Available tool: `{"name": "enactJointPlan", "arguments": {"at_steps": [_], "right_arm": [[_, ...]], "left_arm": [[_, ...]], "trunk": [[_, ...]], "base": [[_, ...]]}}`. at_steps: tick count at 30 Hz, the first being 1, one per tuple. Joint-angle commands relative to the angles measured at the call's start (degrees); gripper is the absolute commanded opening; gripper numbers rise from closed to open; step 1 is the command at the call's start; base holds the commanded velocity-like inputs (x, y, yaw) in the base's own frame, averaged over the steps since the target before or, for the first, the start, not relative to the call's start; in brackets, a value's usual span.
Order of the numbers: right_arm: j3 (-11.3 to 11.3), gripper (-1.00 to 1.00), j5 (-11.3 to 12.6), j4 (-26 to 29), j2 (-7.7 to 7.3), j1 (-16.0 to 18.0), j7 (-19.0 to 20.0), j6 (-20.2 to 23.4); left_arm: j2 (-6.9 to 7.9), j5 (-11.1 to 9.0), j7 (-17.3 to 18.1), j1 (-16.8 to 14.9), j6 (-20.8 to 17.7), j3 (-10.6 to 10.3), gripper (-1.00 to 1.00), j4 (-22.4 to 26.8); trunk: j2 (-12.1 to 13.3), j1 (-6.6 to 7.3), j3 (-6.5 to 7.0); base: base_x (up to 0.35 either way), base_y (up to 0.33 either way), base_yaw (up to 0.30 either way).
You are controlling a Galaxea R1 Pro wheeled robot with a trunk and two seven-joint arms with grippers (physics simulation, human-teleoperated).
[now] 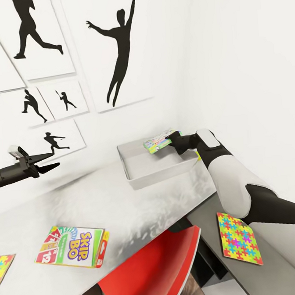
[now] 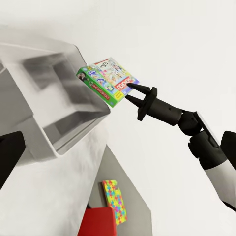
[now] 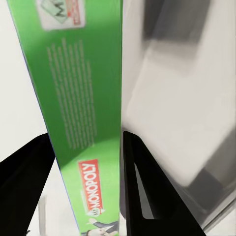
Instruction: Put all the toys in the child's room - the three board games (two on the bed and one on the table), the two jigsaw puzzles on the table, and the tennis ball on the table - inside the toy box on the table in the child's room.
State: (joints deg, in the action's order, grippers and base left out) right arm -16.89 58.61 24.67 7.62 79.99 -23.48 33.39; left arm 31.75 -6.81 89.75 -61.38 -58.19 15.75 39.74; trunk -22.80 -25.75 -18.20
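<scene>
Right claw clamped on Monopoly box, glossy green-edged cardboard, held tilted above rim of toy box. Right wrist view: green side panel with red logo between black fingers. Left claw hanging above table, jaws parted, holding nothing. Head view: Skip-Bo box flat on table, jigsaw puzzle on lower section, red chair.
</scene>
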Motion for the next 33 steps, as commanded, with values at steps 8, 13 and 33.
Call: {"name": "enactJointPlan", "arguments": {"at_steps": [8,13,33], "right_arm": [[-0.28,-1.0,0.7,0.12,-0.05,-0.08,-0.6,0.1],[-0.32,-1.0,0.72,0.12,-0.06,-0.1,-0.6,0.1],[-0.4,-1.0,0.72,0.12,0.08,-0.1,-0.6,0.1]], "left_arm": [[0.02,0.04,0.25,-0.05,-0.61,0.03,1.0,-0.01],[0.05,0.04,0.25,-0.05,-0.61,0.06,1.0,-0.01],[-0.02,0.04,0.25,-0.05,-0.61,0.02,1.0,-0.01]], "trunk": [[-0.12,-0.03,-0.49],[-0.12,-0.03,-0.5],[-0.12,-0.03,-0.5]], "base": [[0.0,0.0,0.009],[0.0,0.0,0.0],[0.0,0.0,0.0]]}}
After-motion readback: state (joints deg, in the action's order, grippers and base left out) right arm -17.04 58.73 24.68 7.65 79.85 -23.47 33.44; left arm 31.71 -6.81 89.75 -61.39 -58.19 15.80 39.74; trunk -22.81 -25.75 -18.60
